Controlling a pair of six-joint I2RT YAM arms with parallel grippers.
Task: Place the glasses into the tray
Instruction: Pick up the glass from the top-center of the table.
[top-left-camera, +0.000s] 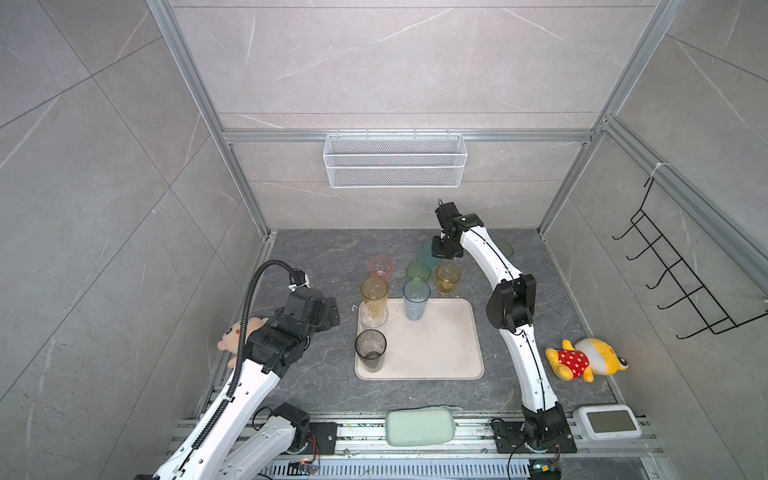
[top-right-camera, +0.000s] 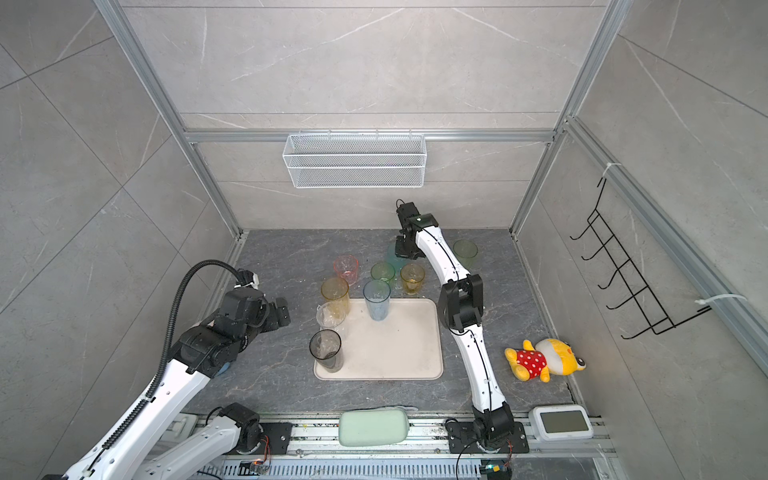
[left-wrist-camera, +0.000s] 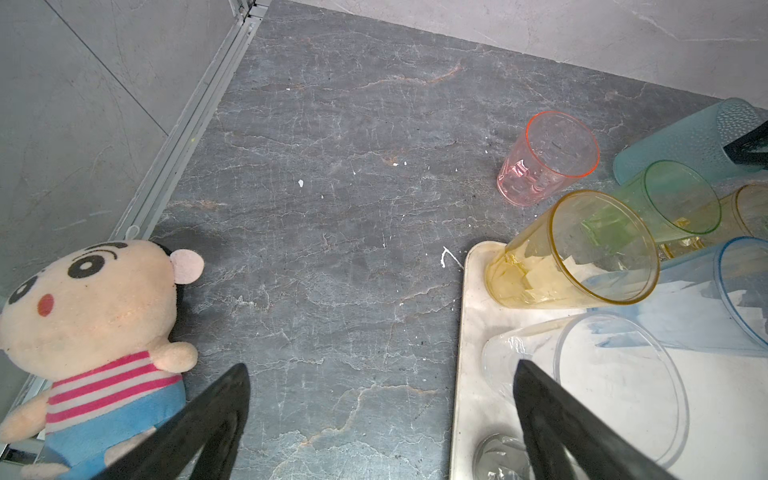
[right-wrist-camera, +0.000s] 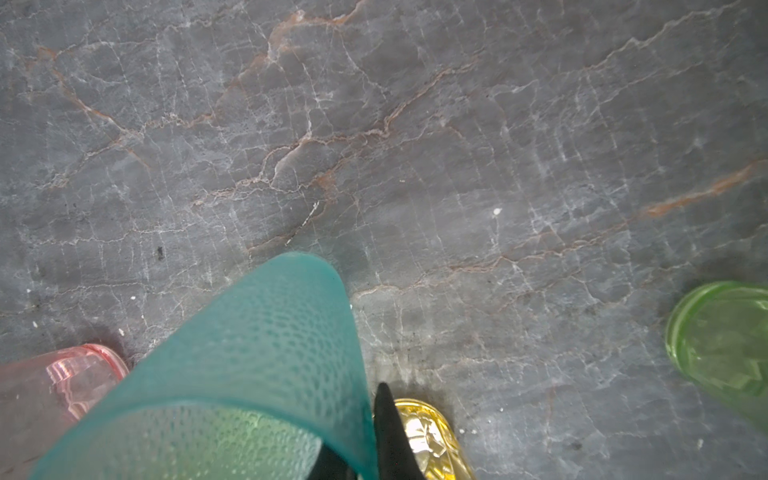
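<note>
**Glasses-to-tray task, judged a little under halfway.** Four of the nine glasses stand upright on the cream tray (top-left-camera: 440, 349). The tall amber tumbler (top-left-camera: 374, 296) is at its far left corner. The clear tumbler (top-left-camera: 373, 316) and the smoky grey tumbler (top-left-camera: 370, 351) are along its left edge, and the pale blue tumbler (top-left-camera: 416, 300) is at its far edge.

Five are off the tray, on the tabletop (top-left-camera: 316, 257) beyond it:
- the pink tumbler (top-left-camera: 380, 266)
- a short green tumbler (top-left-camera: 418, 272)
- a short amber tumbler (top-left-camera: 447, 279)
- the teal tumbler (top-left-camera: 427, 254)
- a second green tumbler (top-right-camera: 465, 251), well apart towards the right wall

The right tool (right-wrist-camera: 359, 432) pinches the teal tumbler's wall at the rim, one finger outside and the other apparently inside. The tumbler leans in the left wrist view, and whether its base is clear of the tabletop cannot be told. The left tool (left-wrist-camera: 382, 365) is spread wide and empty, above the tabletop just beside the tray's left edge.

**Materials.** All tumblers are see-through and tapered, narrowest at the base. The teal one is frosted with a pebbled, dimpled wall, and the pink and amber bases are faceted. The tray is matte and low-rimmed with rounded corners. The tabletop is dark grey stone with pale and rust veins.
</note>
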